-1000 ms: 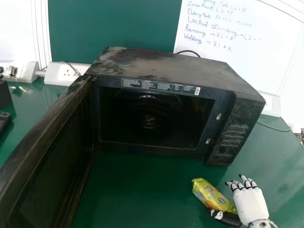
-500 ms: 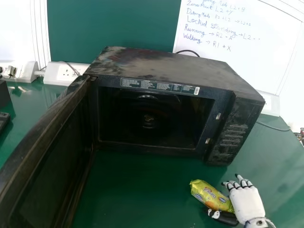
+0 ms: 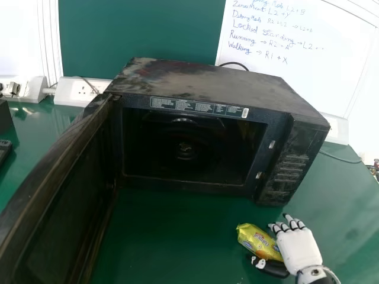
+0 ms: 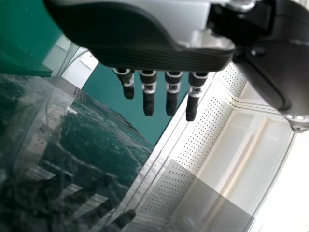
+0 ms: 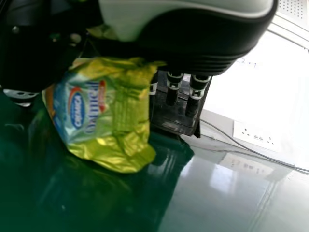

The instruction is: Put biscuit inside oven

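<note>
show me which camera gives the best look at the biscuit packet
The right wrist view: the packet shows large and close, its printed side toward the camera. The head view shows it smaller, at the right hand, but also gives its place in front of the oven.

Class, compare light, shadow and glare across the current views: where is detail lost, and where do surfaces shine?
Head view: the oven's interior sinks into near-black shadow, while the whiteboard is bright; right wrist view: highlights glint on the creased biscuit packet, and the glossy table mirrors the wall socket; left wrist view: one area beyond the pale panels washes out to white.
</note>
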